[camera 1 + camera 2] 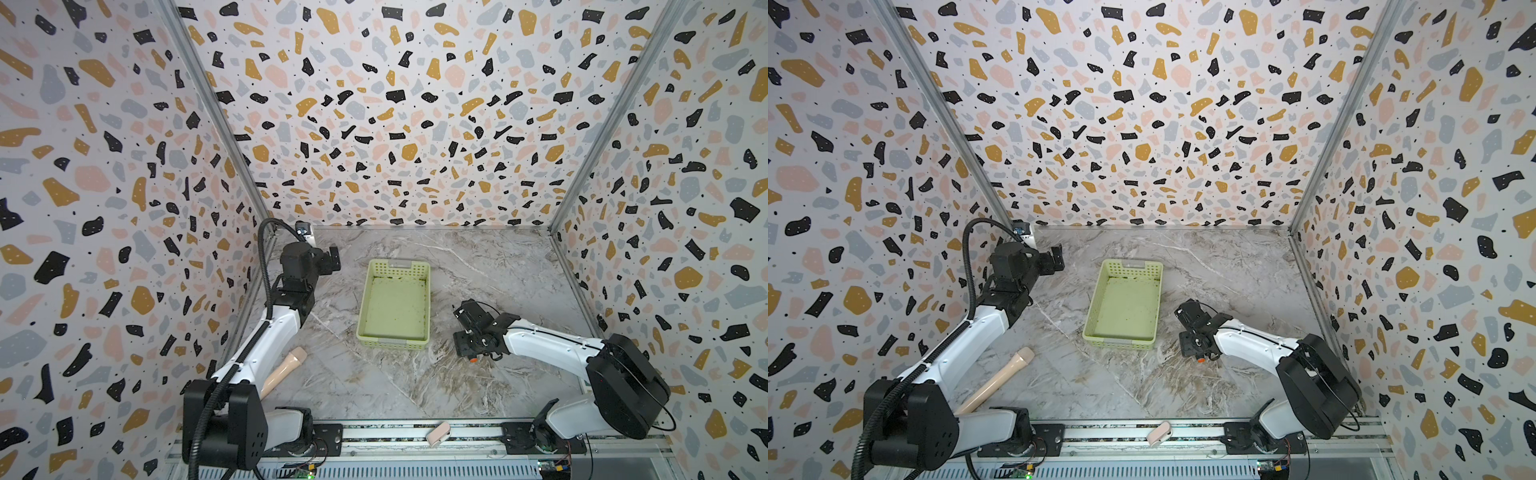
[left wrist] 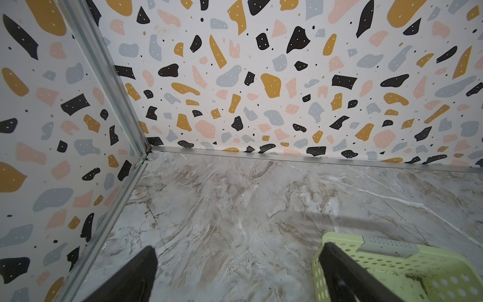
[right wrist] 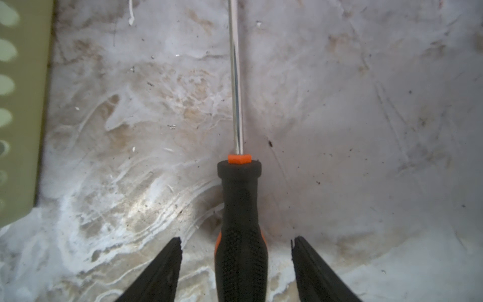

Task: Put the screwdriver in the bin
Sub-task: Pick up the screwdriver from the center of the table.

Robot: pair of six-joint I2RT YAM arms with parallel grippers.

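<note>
Right gripper straddled the screwdriver, jaws half open, gaps both sides, nothing gripped yet! Screwdriver lay flat on the table, near the bin. Best squeeze squarely on the textured handle, then lift level. Left gripper hung open, empty.

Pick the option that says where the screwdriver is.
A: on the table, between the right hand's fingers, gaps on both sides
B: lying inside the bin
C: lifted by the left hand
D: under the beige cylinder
A: the right wrist view shows the screwdriver lying on the table between the fingers of the right hand, touching neither; the bin is empty in both top views.
</note>
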